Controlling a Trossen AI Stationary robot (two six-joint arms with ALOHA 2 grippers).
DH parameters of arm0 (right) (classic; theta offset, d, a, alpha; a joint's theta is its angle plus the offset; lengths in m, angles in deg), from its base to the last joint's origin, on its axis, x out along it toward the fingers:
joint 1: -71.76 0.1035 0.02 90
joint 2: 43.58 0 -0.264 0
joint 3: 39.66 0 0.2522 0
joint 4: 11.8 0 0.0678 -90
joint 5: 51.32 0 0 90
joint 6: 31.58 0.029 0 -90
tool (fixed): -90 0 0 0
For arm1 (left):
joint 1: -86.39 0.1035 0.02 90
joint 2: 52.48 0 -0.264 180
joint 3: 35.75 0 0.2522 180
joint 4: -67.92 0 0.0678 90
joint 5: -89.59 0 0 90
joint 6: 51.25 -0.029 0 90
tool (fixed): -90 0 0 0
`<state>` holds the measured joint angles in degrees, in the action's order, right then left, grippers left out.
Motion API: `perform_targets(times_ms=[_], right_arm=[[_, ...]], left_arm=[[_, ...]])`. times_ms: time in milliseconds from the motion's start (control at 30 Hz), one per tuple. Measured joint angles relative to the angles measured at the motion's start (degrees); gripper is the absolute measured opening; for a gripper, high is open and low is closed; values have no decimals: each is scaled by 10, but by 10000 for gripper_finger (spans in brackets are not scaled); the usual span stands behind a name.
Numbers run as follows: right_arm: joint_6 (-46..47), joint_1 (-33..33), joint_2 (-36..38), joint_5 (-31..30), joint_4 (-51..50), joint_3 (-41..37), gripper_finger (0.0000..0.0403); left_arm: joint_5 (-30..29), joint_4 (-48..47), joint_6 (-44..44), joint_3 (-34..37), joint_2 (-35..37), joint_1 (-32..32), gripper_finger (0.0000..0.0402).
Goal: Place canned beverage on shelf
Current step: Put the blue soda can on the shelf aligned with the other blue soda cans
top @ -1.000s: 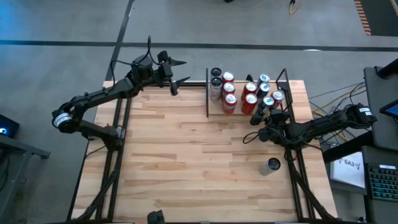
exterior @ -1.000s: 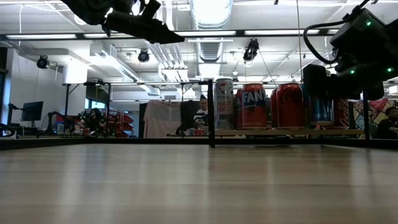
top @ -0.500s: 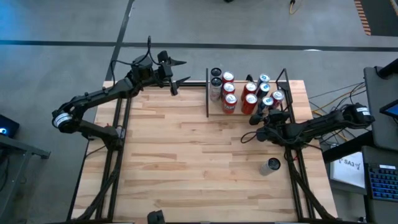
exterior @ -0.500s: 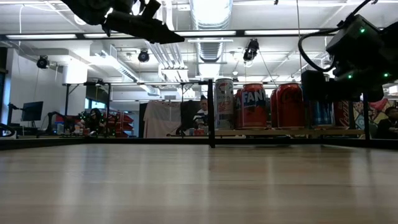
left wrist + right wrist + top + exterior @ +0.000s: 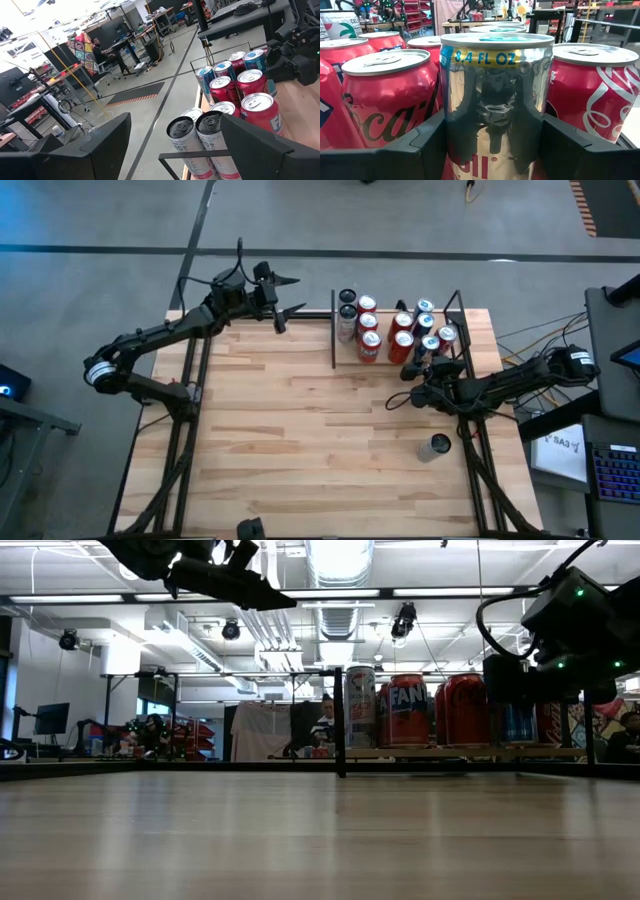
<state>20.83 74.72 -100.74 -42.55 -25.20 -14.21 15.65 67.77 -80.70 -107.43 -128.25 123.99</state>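
While the left gripper (image 5: 288, 295) hangs open past the table's (image 5: 300, 430) far left corner, the shelf (image 5: 345, 363) holds upright cans at far right, where the right gripper (image 5: 418, 366) is open around a slim can (image 5: 495, 100) among them.
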Motion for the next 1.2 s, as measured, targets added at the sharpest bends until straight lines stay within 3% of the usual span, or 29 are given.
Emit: perform_targets(times_ms=[367,800,1067,1200], right_arm=[[-4,0,0,0,0,0,240],[-6,0,0,-1,2,0,284],[-10,0,1,2,4,7,255],[-57,0,1,1,3,27,234]], left_arm=[[0,0,0,0,0,0,292],[0,0,-1,0,0,0,292],[0,0,-1,0,0,0,292],[0,0,-1,0,0,0,292]])
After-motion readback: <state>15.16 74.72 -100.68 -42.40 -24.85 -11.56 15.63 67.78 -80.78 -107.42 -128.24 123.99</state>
